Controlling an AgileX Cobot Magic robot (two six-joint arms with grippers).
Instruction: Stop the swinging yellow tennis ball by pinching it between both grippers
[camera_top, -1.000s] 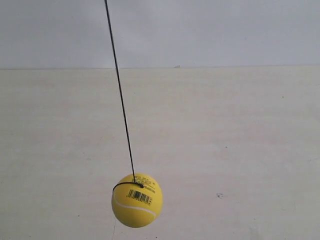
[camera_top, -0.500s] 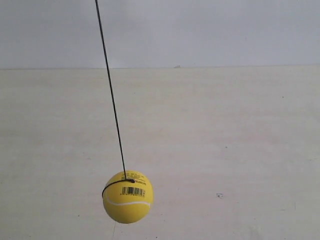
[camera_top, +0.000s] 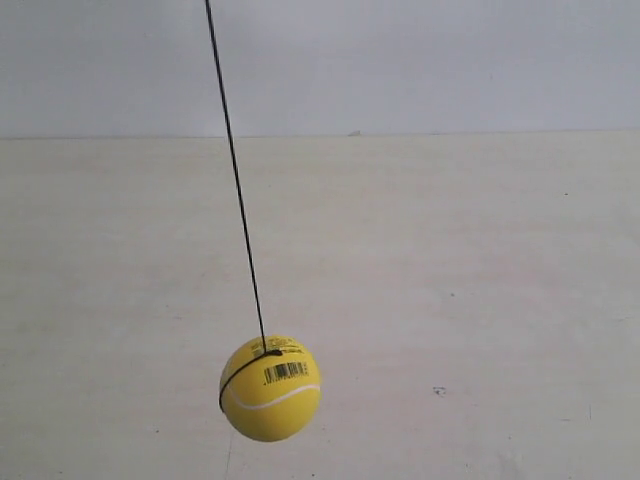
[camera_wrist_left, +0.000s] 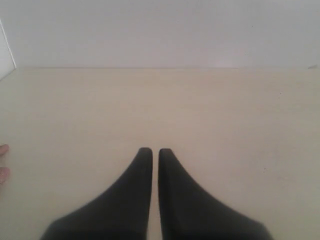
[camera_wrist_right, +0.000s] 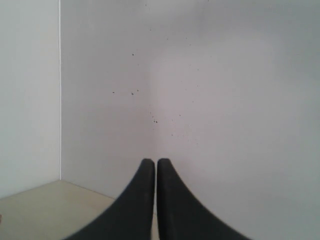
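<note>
Pale surface (camera_top: 480, 280) below the yellow tennis ball (camera_top: 270, 389) hanging lower left of centre; left end effector (camera_wrist_left: 151, 151) and right end effector (camera_wrist_right: 152, 161), jaws pressed together, should flank it at ball height.

The thin black string (camera_top: 237, 180) runs off the top edge; the small black barcode label (camera_top: 285, 372) is illegible. The matte-black wedge-jawed left gripper (camera_wrist_left: 151, 151) and right gripper (camera_wrist_right: 151, 161) have cropped, blurred bases.

The left gripper (camera_wrist_left: 151, 151) hangs over a pale table (camera_wrist_left: 230, 120); fingers (camera_wrist_left: 132, 192) nearly touching.
</note>
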